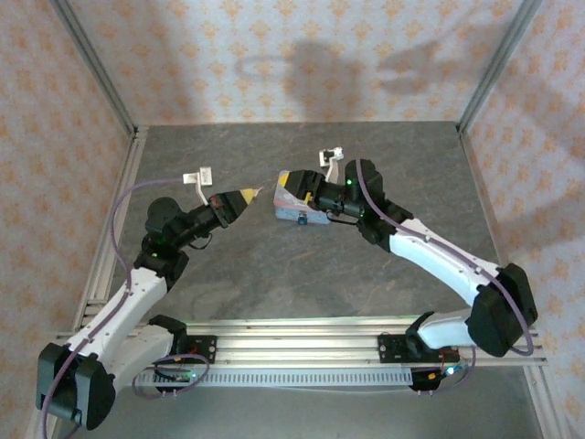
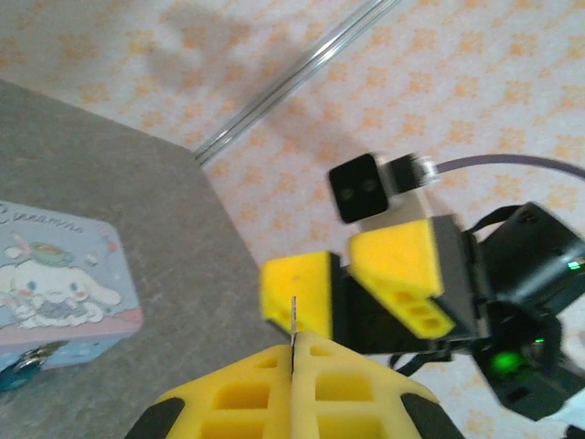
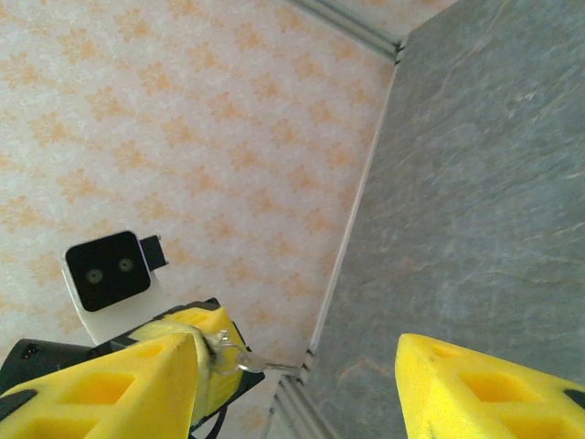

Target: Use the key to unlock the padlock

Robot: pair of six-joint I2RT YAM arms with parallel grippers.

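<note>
1. The table point(image 1: 274, 283) is a grey slab, and both my arms reach in toward its middle.
2. The tin box point(image 2: 64, 274), with a pastel cartoon lid, lies mid-table. In the top view it sits under my right wrist.
3. My right gripper point(image 3: 297, 366) has its jaws spread wide with nothing between them. It hangs over the tin's left end, facing my left arm.
4. My left gripper point(image 2: 294, 361) is pinched tight on the key. Its nose points at the tin, near it but not touching.
5. The padlock point(image 2: 20, 373) is a teal blob low at the tin's near side wall, partly cut by the frame edge. I can't tell which way the keyhole faces.
6. The key point(image 2: 294, 322) is a thin blade poking past my left fingers, edge-on in the left wrist view. The right wrist view shows a small ring on it.
7. My read of the step: the key is in hand, the lock isn't.
   - The right gripper should pinch the key first, to take it over from the left gripper.
   - The left then opens and lets the key go to the right.
   - The blade is thin, so side load will likely bend it or make it slip.
   - Twist only once the key is fully seated.
</note>
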